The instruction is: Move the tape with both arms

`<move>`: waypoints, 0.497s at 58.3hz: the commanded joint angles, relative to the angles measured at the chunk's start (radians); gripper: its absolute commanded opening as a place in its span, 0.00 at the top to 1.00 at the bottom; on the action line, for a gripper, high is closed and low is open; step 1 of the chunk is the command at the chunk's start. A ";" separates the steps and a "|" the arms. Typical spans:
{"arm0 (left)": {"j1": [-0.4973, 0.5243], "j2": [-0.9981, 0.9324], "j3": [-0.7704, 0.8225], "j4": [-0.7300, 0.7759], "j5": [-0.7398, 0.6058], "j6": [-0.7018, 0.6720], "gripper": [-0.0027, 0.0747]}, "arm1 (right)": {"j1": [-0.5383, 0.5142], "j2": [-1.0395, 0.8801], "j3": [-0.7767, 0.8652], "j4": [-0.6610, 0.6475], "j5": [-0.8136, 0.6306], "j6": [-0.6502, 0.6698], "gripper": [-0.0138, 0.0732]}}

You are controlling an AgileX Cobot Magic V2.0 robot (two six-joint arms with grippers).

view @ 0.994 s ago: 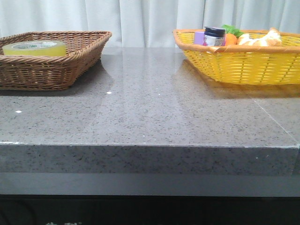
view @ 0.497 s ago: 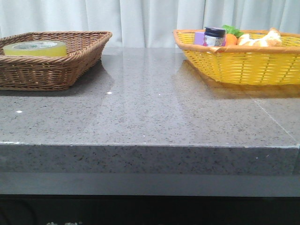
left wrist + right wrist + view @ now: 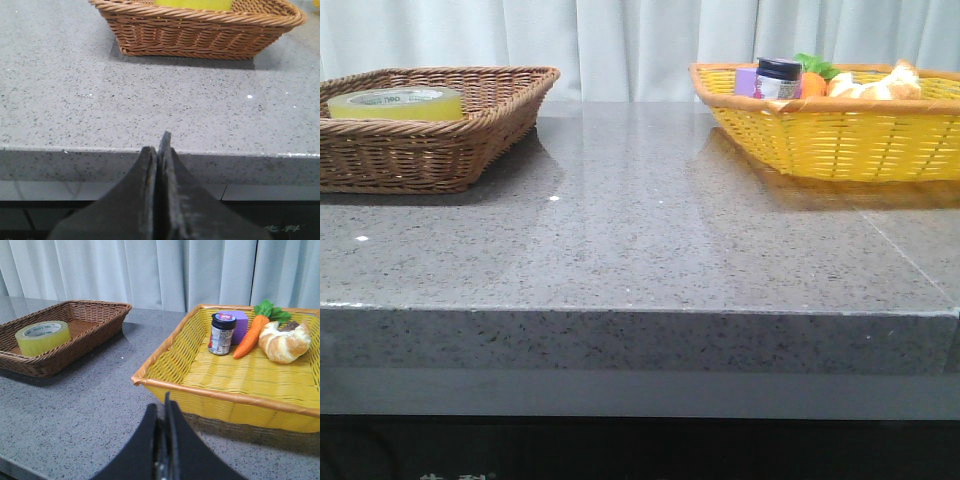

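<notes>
The tape (image 3: 395, 102), a wide yellow roll with a white core and green lettering, lies flat in the brown wicker basket (image 3: 470, 140) at the back left. It also shows in the right wrist view (image 3: 43, 337), and as a yellow strip in the left wrist view (image 3: 194, 4). My left gripper (image 3: 159, 150) is shut and empty, just in front of the table's front edge, well short of the basket. My right gripper (image 3: 163, 412) is shut and empty, hanging above the table in front of the yellow basket (image 3: 200, 392). Neither gripper shows in the front view.
The yellow basket (image 3: 820, 150) at the back right holds a dark-lidded jar (image 3: 222, 333), a purple block (image 3: 241, 324), a carrot (image 3: 250, 335) and a croissant (image 3: 286, 341). The grey stone table (image 3: 650, 230) runs between the baskets. White curtains hang behind.
</notes>
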 commanded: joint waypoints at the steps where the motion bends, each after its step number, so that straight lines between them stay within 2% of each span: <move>1: 0.001 -0.019 0.013 -0.008 -0.133 -0.004 0.99 | -0.006 0.007 -0.024 -0.011 -0.077 -0.001 0.94; 10: 0.001 -0.019 0.071 -0.008 -0.190 -0.006 0.99 | -0.006 0.007 -0.024 -0.011 -0.077 -0.001 0.94; 20: 0.001 -0.019 0.070 -0.008 -0.199 -0.008 0.99 | -0.006 0.007 -0.024 -0.011 -0.077 -0.001 0.94; 29: 0.001 -0.019 0.070 -0.026 -0.263 -0.012 0.99 | -0.006 0.007 -0.024 -0.011 -0.077 -0.001 0.94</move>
